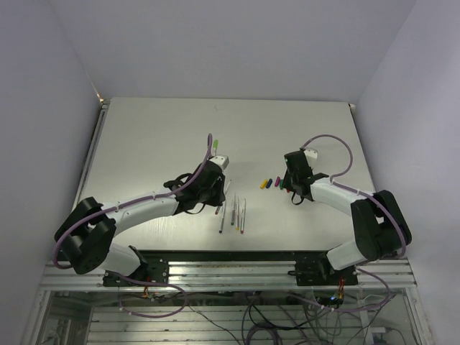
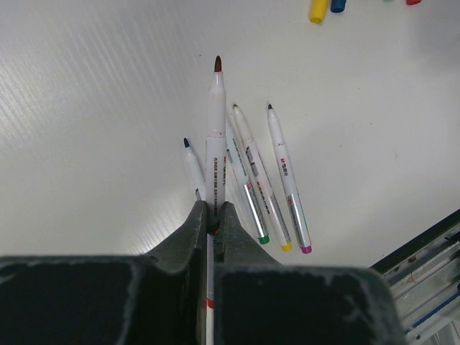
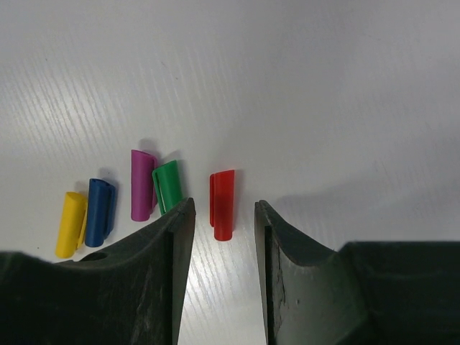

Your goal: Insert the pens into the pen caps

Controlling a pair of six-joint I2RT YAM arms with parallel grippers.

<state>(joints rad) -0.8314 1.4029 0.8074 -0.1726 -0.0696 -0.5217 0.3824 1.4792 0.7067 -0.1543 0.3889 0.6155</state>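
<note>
My left gripper is shut on a white pen with a dark red tip and holds it pointing forward above the table. Three pens with green, yellow and magenta ends lie side by side just right of it. A fourth pen lies to its left. In the top view the left gripper is above the pens. My right gripper is open, low over the table, with the red cap between its fingertips. The green, purple, blue and yellow caps lie to its left.
The caps lie between the two grippers in the top view, with the right gripper beside them. The white table has walls at the left, back and right. Its metal front edge shows near the pens.
</note>
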